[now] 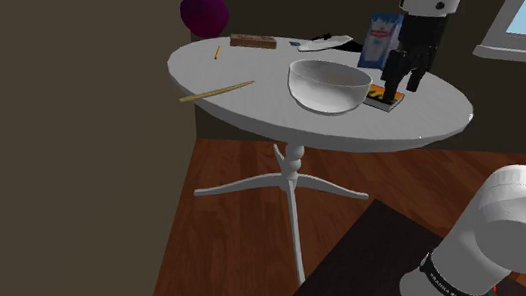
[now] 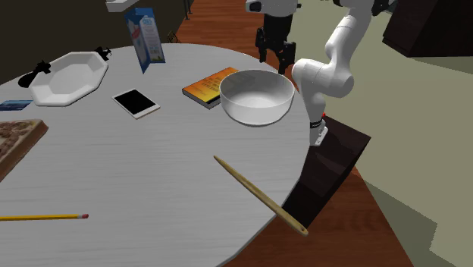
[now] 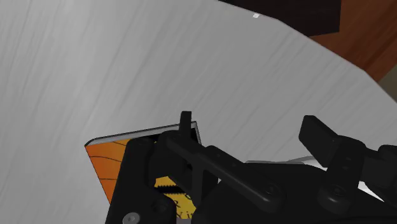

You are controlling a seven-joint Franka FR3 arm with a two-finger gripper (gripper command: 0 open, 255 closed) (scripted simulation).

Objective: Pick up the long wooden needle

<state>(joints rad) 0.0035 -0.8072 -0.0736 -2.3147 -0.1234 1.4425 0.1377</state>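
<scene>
- One long wooden needle lies flat on the round white table. In the shoulder view we see it at 9 o'clock from the white bowl.
- In the second exterior view, one end of the needle pokes out past the table's rim, at about 5 o'clock from the bowl.
- We see the black tool at 3 o'clock from the bowl, over an orange book and well apart from the needle.
- Its two fingers stand apart and hold nothing.
</scene>
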